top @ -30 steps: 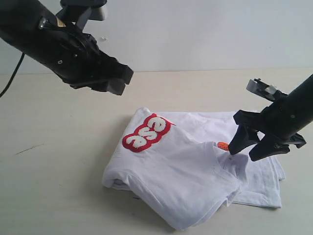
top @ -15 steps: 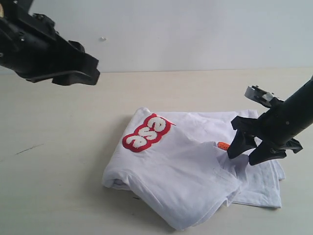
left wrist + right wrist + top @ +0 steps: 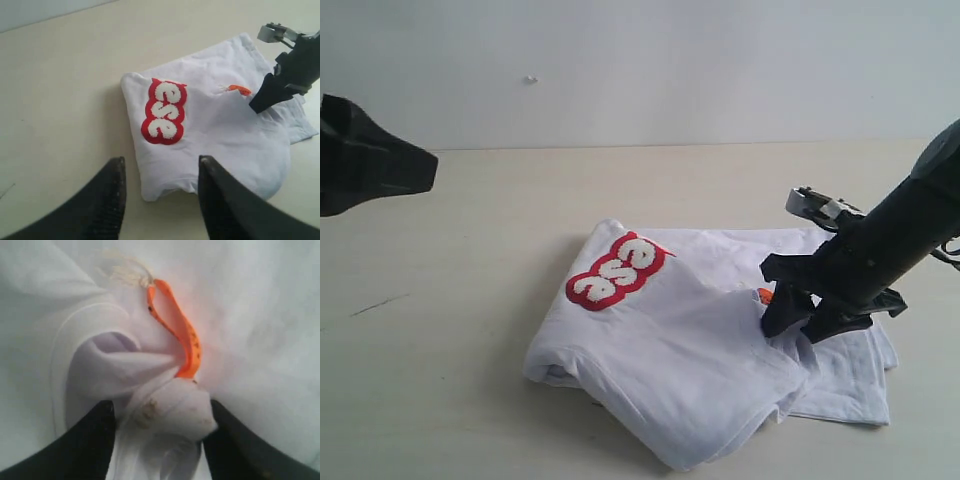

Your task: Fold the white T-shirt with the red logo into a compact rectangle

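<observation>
The white T-shirt point(image 3: 670, 350) lies partly folded on the table, its red logo point(image 3: 618, 270) facing up on the folded top layer. My right gripper point(image 3: 798, 328) is pressed down into the cloth beside the orange neck tag point(image 3: 763, 294). In the right wrist view its jaws stand wide, with a bunched lump of the T-shirt point(image 3: 170, 410) between them just below the neck tag point(image 3: 177, 330). My left gripper point(image 3: 415, 170) hangs open and empty high at the far left. In the left wrist view the left gripper point(image 3: 160, 165) looks down on the T-shirt point(image 3: 225, 130) and logo point(image 3: 164, 111).
The shirt rests on a beige tabletop point(image 3: 440, 350) that runs back to a white wall point(image 3: 670, 70). A lower layer of the shirt point(image 3: 850, 390) sticks out flat on the right, under the right arm.
My left arm has drawn back to the far left edge. My right gripper has moved left and down into the collar cloth, nudging the folded shirt slightly left.
</observation>
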